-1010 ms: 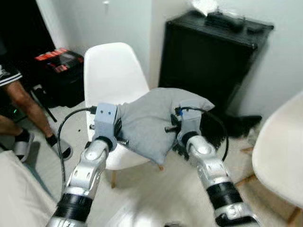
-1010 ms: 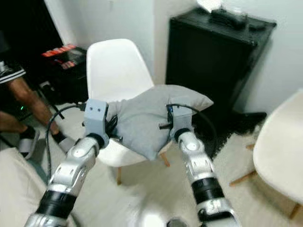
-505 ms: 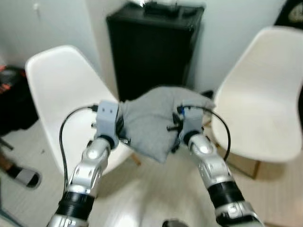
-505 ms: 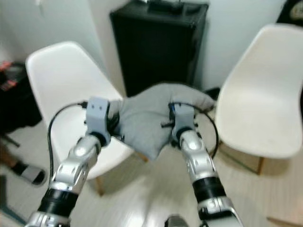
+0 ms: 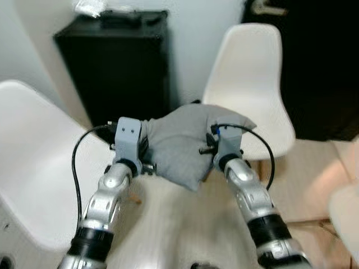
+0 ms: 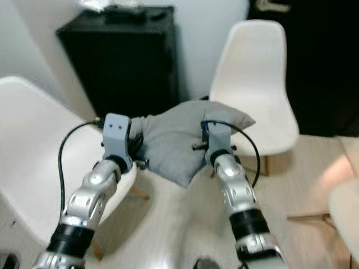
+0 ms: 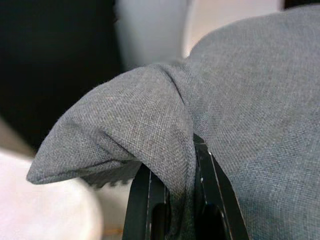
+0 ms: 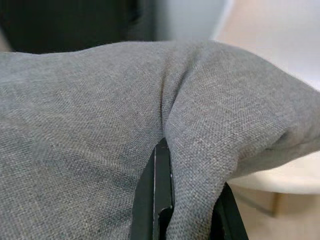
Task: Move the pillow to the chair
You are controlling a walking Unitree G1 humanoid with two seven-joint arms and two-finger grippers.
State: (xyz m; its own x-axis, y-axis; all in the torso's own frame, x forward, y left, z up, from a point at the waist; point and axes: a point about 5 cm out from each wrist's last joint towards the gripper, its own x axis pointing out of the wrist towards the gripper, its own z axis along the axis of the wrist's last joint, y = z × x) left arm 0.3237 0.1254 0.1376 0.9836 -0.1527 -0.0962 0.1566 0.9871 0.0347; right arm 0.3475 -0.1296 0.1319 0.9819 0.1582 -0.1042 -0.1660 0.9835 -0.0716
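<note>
Grey pillow (image 5: 179, 143) still pinched by left gripper (image 7: 172, 200) and right gripper (image 8: 182, 200); swung rightward, now facing another white chair (image 5: 249, 84).

Cabinet (image 5: 115, 61) between chairs (seats open)

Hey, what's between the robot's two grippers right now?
The grey pillow spans the gap, pinched at one end by the left gripper and at the other by the right gripper. The eye views show it held up in the air between them.
</note>
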